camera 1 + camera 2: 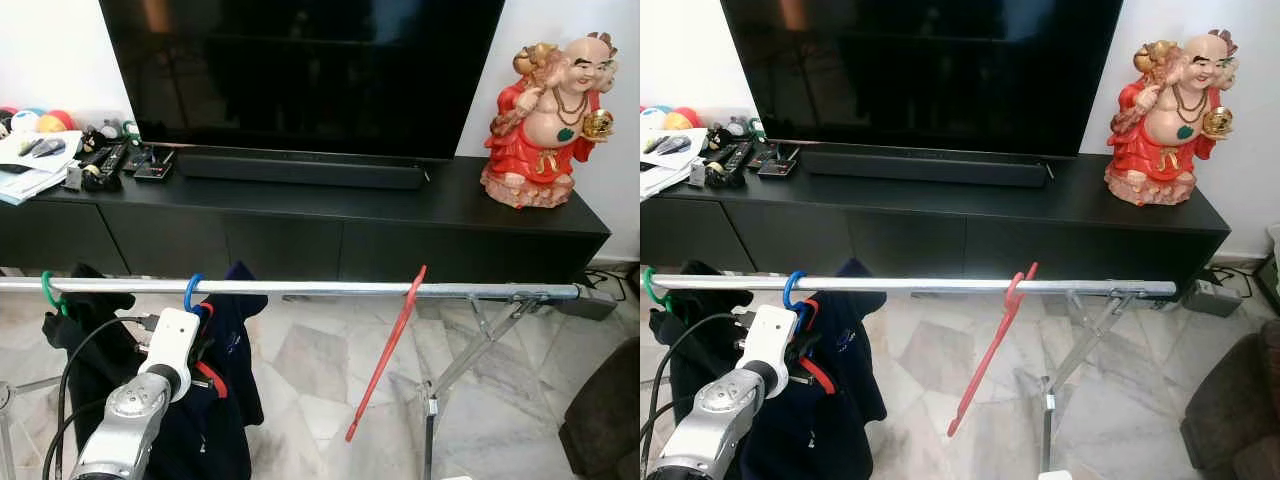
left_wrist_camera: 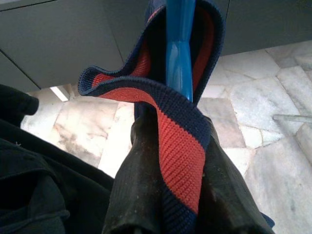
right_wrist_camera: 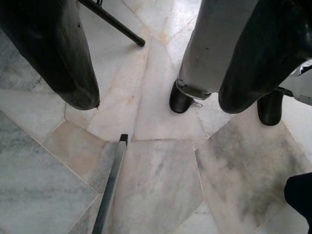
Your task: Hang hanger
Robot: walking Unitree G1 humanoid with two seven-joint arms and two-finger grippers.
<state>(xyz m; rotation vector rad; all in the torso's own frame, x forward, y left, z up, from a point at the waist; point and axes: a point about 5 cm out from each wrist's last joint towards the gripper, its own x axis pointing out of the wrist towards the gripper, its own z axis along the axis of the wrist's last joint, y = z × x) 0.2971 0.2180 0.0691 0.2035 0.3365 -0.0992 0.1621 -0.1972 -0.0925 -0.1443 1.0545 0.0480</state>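
— Hanging already: blue hanger (image 1: 192, 292) hooked over the rail (image 1: 330, 289), dark shirt (image 1: 222, 400) draped below, long axis dropping straight down.
— And the left pincer (image 2: 170, 195)?
— Right beneath the hook, clenched on the shirt's red-striped collar (image 2: 168, 131). Right pincer (image 3: 156, 73) released, aimed at the floor (image 3: 161, 180).

Blue hanger (image 1: 192, 292) body hidden under shirt (image 1: 228, 400).

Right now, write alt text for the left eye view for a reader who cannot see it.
The left gripper holds a dark shirt on a blue hanger, its hook over a silver rail. A bare red hanger hangs tilted further right, and a green hook holds dark clothes at the left. Behind stand a black TV cabinet, a TV and a red figurine.
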